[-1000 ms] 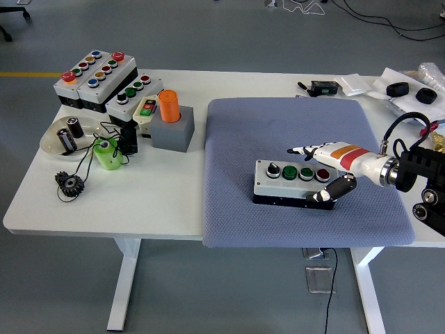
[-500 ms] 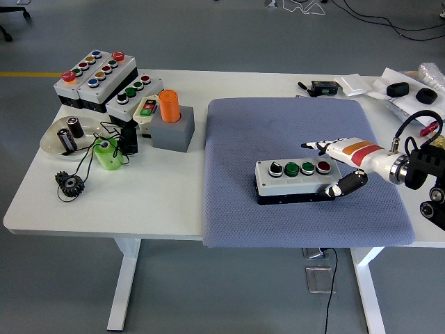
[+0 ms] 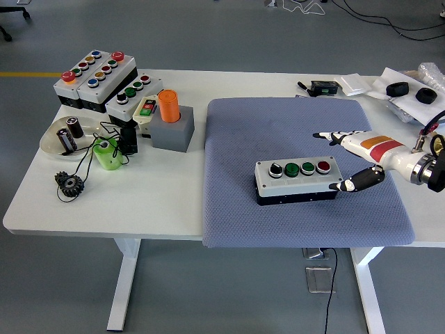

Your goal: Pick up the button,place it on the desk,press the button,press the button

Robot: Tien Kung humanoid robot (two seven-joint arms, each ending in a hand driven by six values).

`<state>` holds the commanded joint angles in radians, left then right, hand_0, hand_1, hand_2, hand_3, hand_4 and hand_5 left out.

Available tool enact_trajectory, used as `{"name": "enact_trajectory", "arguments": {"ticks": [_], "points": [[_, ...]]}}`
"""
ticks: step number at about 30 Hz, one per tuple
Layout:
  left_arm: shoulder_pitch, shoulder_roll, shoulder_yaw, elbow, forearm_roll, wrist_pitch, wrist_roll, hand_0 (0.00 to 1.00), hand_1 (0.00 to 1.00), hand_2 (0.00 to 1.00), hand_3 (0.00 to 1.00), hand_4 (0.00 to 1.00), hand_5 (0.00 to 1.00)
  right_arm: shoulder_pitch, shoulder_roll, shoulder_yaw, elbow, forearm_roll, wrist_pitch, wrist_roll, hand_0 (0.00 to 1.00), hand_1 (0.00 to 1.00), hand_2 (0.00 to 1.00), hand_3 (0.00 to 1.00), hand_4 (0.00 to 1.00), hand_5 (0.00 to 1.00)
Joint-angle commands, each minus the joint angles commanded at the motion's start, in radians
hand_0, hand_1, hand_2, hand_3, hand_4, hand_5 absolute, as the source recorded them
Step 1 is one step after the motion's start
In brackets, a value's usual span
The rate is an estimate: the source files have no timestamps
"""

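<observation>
A grey button box [image 3: 297, 180] with a black knob, two green buttons and a red button lies on the blue-grey mat [image 3: 292, 129], right of centre. My right hand [image 3: 348, 160] hovers just to the right of the box, its fingers spread and holding nothing. The white fingers [image 3: 332, 136] point left above the box's far right corner, and the black thumb [image 3: 358, 181] sits by its near right end, apart from it. My left arm is out of sight.
Three more button boxes [image 3: 97, 73] stand at the far left, beside an orange cylinder in a grey block [image 3: 172, 125]. A bowl of batteries [image 3: 66, 136], a green roll [image 3: 108, 153] and a black gear [image 3: 69, 184] lie near the left edge. Black parts [image 3: 410, 92] sit far right.
My right hand has let go of the button box and drawn back to the right. The box now rests on the mat, slightly turned.
</observation>
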<state>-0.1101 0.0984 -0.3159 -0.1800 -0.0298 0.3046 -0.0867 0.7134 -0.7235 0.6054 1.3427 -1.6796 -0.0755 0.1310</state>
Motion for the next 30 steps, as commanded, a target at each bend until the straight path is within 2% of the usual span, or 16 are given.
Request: {"name": "enact_trajectory", "arguments": {"ticks": [3, 4, 9, 10, 15, 16, 20, 22, 30], "points": [[0.001, 0.0, 0.001, 0.0, 0.001, 0.0, 0.001, 0.67, 0.726, 0.732, 0.542, 0.392, 0.998, -0.029, -0.02, 0.05, 0.042, -0.024, -0.042, -0.04, 0.784, 0.663, 0.776, 0.998, 0.876, 0.232], [0.001, 0.0, 0.002, 0.0, 0.001, 0.0, 0.001, 0.67, 0.726, 0.732, 0.542, 0.392, 0.998, -0.036, -0.025, 0.058, 0.051, -0.029, -0.054, -0.051, 0.214, 0.12, 0.29, 0.864, 0.788, 0.395], [0.002, 0.0, -0.002, 0.0, 0.005, 0.0, 0.003, 0.67, 0.726, 0.732, 0.542, 0.392, 0.998, -0.057, -0.046, 0.049, 0.078, 0.046, -0.027, -0.075, 0.214, 0.12, 0.29, 0.864, 0.788, 0.395], [0.002, 0.0, 0.004, 0.0, -0.001, -0.001, 0.002, 0.67, 0.726, 0.732, 0.542, 0.393, 0.998, -0.064, -0.049, 0.035, 0.082, 0.07, -0.024, -0.076, 0.08, 0.002, 0.147, 0.759, 0.711, 0.495], [0.002, 0.0, 0.004, 0.0, 0.0, -0.001, 0.002, 0.67, 0.726, 0.732, 0.542, 0.393, 0.998, -0.075, -0.04, 0.019, 0.084, 0.072, 0.004, -0.095, 0.08, 0.002, 0.147, 0.759, 0.711, 0.495], [0.001, 0.0, 0.0, 0.0, 0.005, -0.001, 0.003, 0.67, 0.726, 0.732, 0.542, 0.394, 0.998, -0.074, -0.038, 0.016, 0.085, 0.068, 0.01, -0.099, 0.056, 0.002, 0.119, 0.749, 0.677, 0.549], [0.001, 0.0, 0.001, 0.0, 0.005, -0.001, 0.003, 0.67, 0.726, 0.732, 0.542, 0.394, 0.998, -0.07, -0.034, 0.006, 0.087, 0.067, 0.026, -0.108, 0.056, 0.002, 0.119, 0.749, 0.677, 0.549], [0.001, 0.0, 0.0, 0.0, 0.007, -0.001, 0.004, 0.671, 0.726, 0.733, 0.543, 0.393, 0.998, -0.066, -0.033, -0.003, 0.084, 0.067, 0.032, -0.112, 0.051, 0.002, 0.111, 0.746, 0.667, 0.583], [0.001, -0.001, 0.002, 0.0, 0.009, -0.001, 0.006, 0.671, 0.727, 0.734, 0.543, 0.393, 0.998, -0.062, -0.024, -0.02, 0.082, 0.068, 0.039, -0.118, 0.052, 0.002, 0.109, 0.743, 0.661, 0.595]]}}
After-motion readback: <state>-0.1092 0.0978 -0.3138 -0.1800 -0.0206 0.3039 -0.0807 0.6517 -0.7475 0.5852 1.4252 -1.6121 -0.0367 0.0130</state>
